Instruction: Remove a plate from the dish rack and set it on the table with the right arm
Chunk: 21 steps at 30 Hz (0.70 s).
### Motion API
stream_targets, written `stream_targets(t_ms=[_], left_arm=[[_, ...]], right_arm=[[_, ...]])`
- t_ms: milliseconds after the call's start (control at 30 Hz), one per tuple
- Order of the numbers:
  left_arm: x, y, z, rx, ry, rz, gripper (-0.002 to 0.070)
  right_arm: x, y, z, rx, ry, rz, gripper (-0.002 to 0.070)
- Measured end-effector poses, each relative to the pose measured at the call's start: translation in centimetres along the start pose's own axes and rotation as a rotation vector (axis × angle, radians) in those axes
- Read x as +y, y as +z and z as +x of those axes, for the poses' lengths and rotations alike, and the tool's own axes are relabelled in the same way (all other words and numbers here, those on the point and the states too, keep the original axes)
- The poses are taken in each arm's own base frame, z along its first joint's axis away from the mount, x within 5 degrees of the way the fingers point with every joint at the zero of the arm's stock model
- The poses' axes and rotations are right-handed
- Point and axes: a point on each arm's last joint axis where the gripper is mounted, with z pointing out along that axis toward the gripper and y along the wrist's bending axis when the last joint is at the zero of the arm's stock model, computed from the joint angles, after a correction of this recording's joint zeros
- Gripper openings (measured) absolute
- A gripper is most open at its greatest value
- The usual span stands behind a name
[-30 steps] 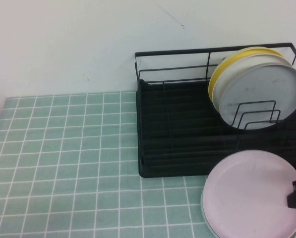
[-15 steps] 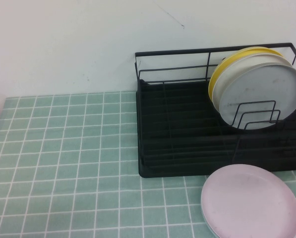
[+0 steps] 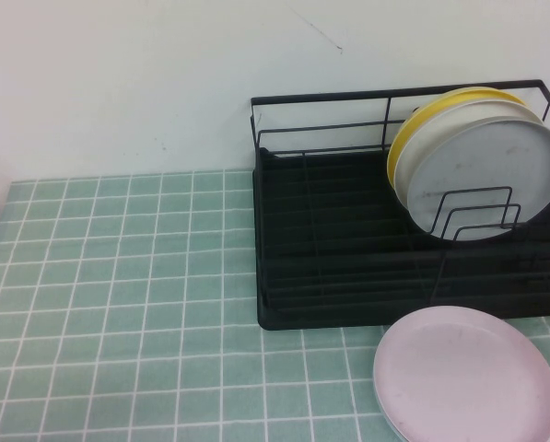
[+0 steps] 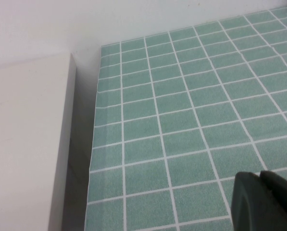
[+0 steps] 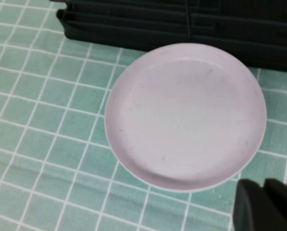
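Observation:
The pale pink plate (image 3: pixel 466 376) lies flat on the green tiled table (image 3: pixel 118 276), just in front of the black wire dish rack (image 3: pixel 348 239). It also shows in the right wrist view (image 5: pixel 186 115), with the rack's front edge (image 5: pixel 181 24) beyond it. My right gripper (image 5: pixel 262 185) is shut and empty, hovering well above the plate, apart from it; it is out of the high view. My left gripper (image 4: pixel 259 175) is shut and empty above bare tiles near the table's left edge, also out of the high view.
A white-grey plate (image 3: pixel 486 170) and a yellow plate (image 3: pixel 413 129) stand upright in the rack's right end. A white block (image 4: pixel 28 144) borders the table's left edge. A white wall runs behind the table.
My right gripper has let go of the pink plate and drawn back to the right, out of the high view. The plate has settled from tilted to flat on the table.

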Motion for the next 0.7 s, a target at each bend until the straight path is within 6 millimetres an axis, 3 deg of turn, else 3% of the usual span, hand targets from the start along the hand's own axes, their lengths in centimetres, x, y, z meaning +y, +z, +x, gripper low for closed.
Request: stream_targets(t_ms=[233,533,700], left_arm=[[0.0,0.0,0.0,0.000,0.000,0.000,-0.0003],[0.0,0.0,0.0,0.000,0.000,0.000,-0.0003],[0.0,0.0,0.0,0.000,0.000,0.000,-0.0003]], right_arm=[[0.7,-1.3,0.7,-0.043,-0.030,-0.005,0.0002],[-0.4,-1.1,0.4,-0.122,-0.147,0.121,-0.0001],[-1.7,0.0,2.8,-0.315,-0.231,0.284,-0.0001]])
